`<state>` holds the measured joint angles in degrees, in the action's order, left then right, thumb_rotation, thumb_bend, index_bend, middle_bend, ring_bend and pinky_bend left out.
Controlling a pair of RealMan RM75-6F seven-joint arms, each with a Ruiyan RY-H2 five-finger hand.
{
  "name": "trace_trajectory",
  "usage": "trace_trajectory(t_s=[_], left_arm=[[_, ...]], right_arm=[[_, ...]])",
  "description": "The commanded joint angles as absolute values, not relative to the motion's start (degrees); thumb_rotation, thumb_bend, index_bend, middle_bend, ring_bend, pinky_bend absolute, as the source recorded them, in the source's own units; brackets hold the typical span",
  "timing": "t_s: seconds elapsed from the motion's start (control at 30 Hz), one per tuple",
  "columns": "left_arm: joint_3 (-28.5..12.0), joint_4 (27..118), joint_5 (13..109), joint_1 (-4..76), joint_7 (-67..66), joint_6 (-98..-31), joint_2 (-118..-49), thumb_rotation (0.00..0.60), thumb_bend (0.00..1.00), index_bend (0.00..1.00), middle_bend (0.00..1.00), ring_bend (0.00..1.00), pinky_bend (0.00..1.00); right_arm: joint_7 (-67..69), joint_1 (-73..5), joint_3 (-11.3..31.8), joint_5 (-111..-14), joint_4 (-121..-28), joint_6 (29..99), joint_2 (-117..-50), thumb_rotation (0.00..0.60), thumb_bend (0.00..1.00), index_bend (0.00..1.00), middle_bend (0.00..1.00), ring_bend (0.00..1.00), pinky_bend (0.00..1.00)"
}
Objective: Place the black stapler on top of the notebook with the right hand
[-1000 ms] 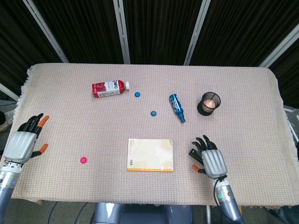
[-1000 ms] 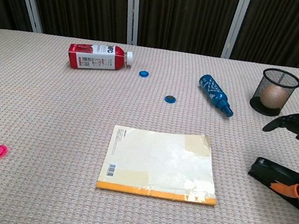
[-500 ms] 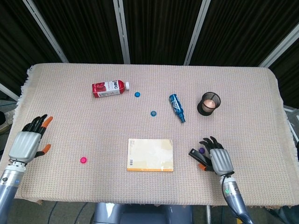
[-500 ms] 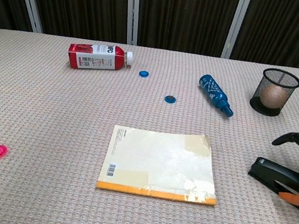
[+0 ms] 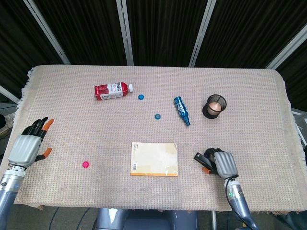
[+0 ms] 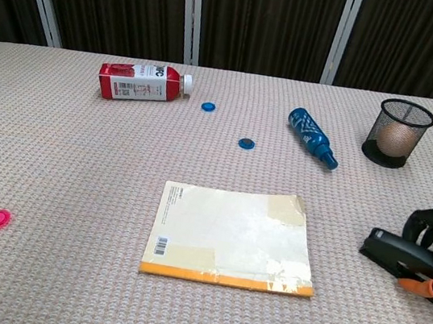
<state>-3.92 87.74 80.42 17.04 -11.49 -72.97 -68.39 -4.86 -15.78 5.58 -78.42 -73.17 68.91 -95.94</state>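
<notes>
The black stapler [image 6: 402, 257] lies flat on the worktop [image 5: 249, 105], right of the notebook [image 5: 154, 159] and apart from it. The right hand [image 5: 221, 163] sits directly over the stapler's outer end, fingers [image 6: 427, 222] curled down across its top; the orange-tipped thumb lies at the stapler's near edge. Contact looks likely, but whether the grip is closed on the stapler cannot be told from either view. The stapler's tip points left toward the notebook and shows clear of the hand.

The left hand [image 5: 29, 145] hovers at the worktop's left edge, fingers spread, holding nothing.

Count on the worktop: 1 notebook, 1 stapler, 1 red juice bottle [image 5: 112, 90] lying on its side, 1 blue bottle [image 5: 181, 109] on its side, 1 black mesh cup [image 5: 214, 106] upright with a pale round object inside, 2 blue discs [image 5: 141, 97] [image 5: 157, 116], 1 pink disc [image 5: 85, 164].

Versus 1.0 s ago: the right hand has shifted right and down onto the stapler, and its fingers, then spread and raised above it, are now curled over it. The stapler has not moved. The left hand is roughly unchanged.
</notes>
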Motion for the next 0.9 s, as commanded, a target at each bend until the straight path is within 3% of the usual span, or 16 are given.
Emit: trace_trajectory(t_s=[0.03,0.4,0.9], left_arm=[[-3.91,87.72,80.47,17.05,-11.37,-73.01,-68.37,0.600,0.30,0.05,0.00,0.04,0.21],[-3.89,87.65,80.65,17.15,-11.07,-73.12,-68.33,0.600,0.30,0.04,0.00,0.04,0.21],[-3.88,87.66,80.82,17.07,-10.30,-73.45,-68.07,0.600,0.30,0.04,0.00,0.04,0.21]], right_arm=[[-5.08,-16.01,5.60,-77.89,-72.46,68.23,-96.08,0.600,0.12,0.65,0.48,0.45,0.63],[-11.53,-16.13,5.39,-78.19,-74.58,70.21,-95.80,0.600,0.16,0.72,0.54,0.52,0.70],[-31.52,-16.77,5.33,-79.18,-93.78,74.52,-92.16,0.600,0.17,0.72,0.55,0.53,0.71]])
